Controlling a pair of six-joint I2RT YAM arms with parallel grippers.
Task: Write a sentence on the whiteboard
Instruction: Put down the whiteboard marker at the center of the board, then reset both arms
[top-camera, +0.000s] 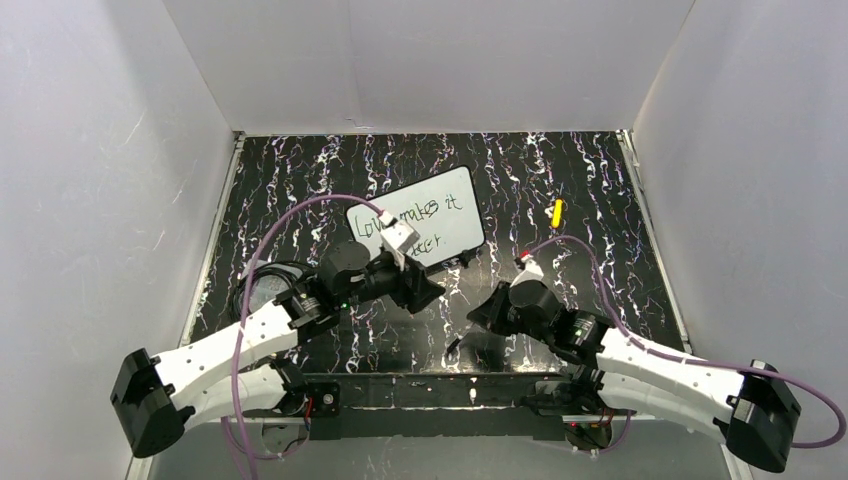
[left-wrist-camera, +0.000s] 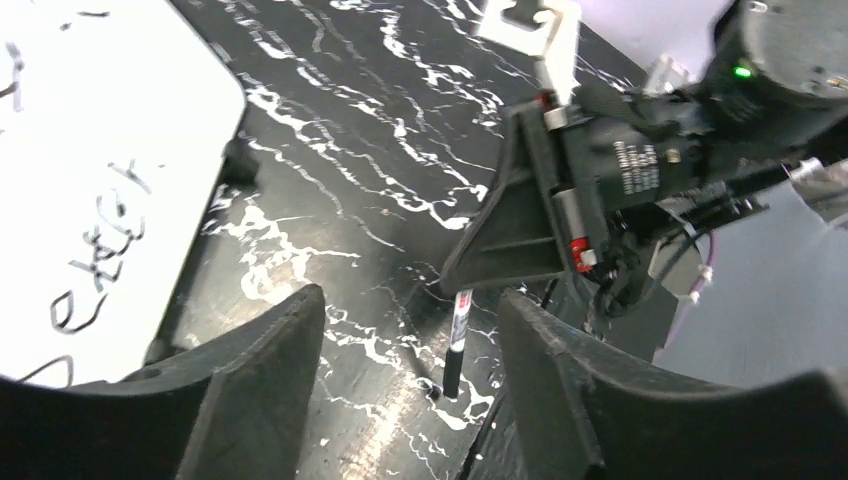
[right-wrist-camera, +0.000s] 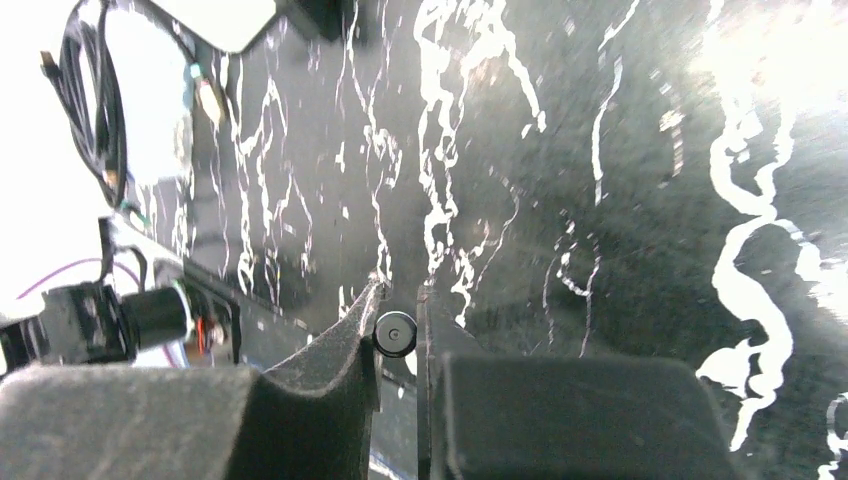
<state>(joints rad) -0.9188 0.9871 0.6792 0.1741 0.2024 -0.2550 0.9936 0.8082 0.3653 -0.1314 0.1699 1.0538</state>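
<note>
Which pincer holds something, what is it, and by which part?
The right pincer grips a black pen near its upper end; the left pincer holds nothing.

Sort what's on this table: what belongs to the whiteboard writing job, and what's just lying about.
Belongs to the job: the whiteboard, already written on; the black pen, clamped in the right gripper.
Just lying about: the yellow object right of the board, untouched; too small to identify.

1 yellow object — on the black marbled table.
</note>
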